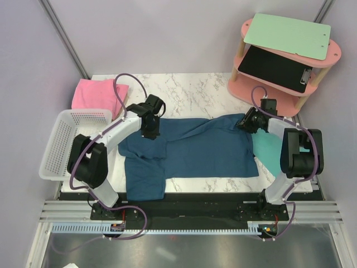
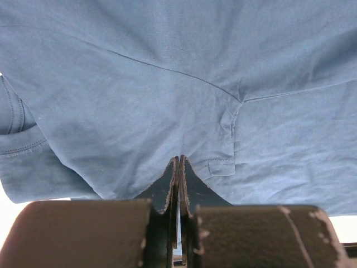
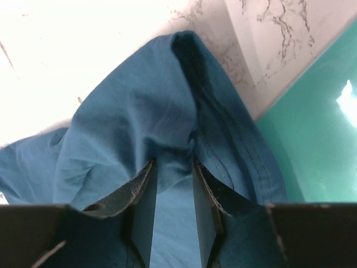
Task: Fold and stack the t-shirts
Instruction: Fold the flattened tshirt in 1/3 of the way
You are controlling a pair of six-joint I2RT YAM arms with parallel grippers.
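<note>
The marble table (image 1: 195, 92) is covered across its middle by the dark teal t-shirt (image 1: 206, 151), which is spread from near the left edge to the right edge, with 1 sleeve reaching the near edge. The pink t-shirt (image 1: 95, 95) is seen at the far left corner. A turquoise mat (image 1: 272, 152) at the right edge is partly overlapped by the teal cloth. The left tool (image 1: 150, 131) is pressed together above the shirt's left part. A raised fold at the shirt's far right is between the open jaws of the right tool (image 1: 244, 124).
</note>
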